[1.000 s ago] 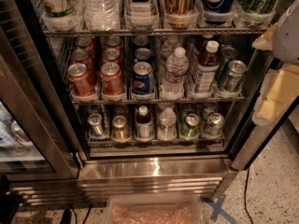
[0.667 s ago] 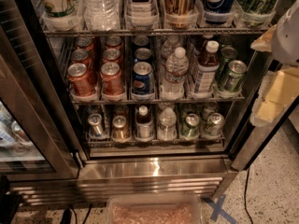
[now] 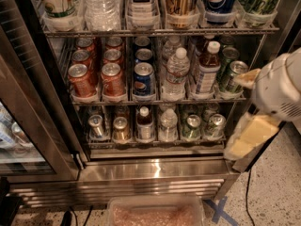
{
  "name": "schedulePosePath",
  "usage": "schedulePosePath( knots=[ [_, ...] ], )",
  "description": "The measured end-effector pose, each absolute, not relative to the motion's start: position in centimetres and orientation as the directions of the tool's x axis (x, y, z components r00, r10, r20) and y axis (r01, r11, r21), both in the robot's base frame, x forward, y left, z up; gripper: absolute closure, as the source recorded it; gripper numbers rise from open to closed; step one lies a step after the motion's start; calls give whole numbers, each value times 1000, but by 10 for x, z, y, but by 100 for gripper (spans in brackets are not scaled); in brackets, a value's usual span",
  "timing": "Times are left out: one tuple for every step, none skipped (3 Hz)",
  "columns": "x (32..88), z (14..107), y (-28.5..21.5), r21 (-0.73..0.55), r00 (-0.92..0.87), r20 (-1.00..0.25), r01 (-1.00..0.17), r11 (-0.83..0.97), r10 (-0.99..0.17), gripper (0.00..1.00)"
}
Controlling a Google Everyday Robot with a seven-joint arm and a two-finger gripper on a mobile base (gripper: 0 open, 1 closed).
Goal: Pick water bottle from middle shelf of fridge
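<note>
The water bottle (image 3: 176, 74), clear and ribbed with a white cap, stands upright at the front of its lane on the middle shelf (image 3: 155, 101) of the fridge (image 3: 155, 171). Another clear bottle stands behind it. Red cans (image 3: 82, 79) and blue Pepsi cans (image 3: 143, 79) are to its left. A white-capped bottle of dark liquid (image 3: 207, 72) and green cans (image 3: 233, 74) are to its right. My gripper (image 3: 251, 126), white with yellowish parts, hangs at the right edge in front of the fridge frame. It is right of and below the bottle and touches nothing.
The top rack (image 3: 155, 31) holds tall cups and big bottles. The lower rack (image 3: 155, 140) holds small cans and small bottles. The closed glass door (image 3: 28, 126) stands at the left. A plastic bin (image 3: 155, 213) and a blue tape cross (image 3: 218, 211) are on the floor.
My gripper has come further into view, moving down and to the left at the right edge. The bottles and cans have not moved.
</note>
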State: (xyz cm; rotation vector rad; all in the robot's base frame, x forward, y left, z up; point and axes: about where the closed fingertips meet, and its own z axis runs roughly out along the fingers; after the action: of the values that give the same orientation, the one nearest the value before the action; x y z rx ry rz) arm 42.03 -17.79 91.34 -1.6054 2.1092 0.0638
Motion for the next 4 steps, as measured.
schedulePosePath(
  knots=[
    [418,881,-165,-255,-188,-500,-901,351,-846,0],
    [425,867,-144,-266,-190,-592,-872,412,-783,0],
    [425,867,-144,-266,-189,-592,-872,412,-783,0],
    [425,867,-135,-281,-180,-630,-854,437,-755,0]
  ],
)
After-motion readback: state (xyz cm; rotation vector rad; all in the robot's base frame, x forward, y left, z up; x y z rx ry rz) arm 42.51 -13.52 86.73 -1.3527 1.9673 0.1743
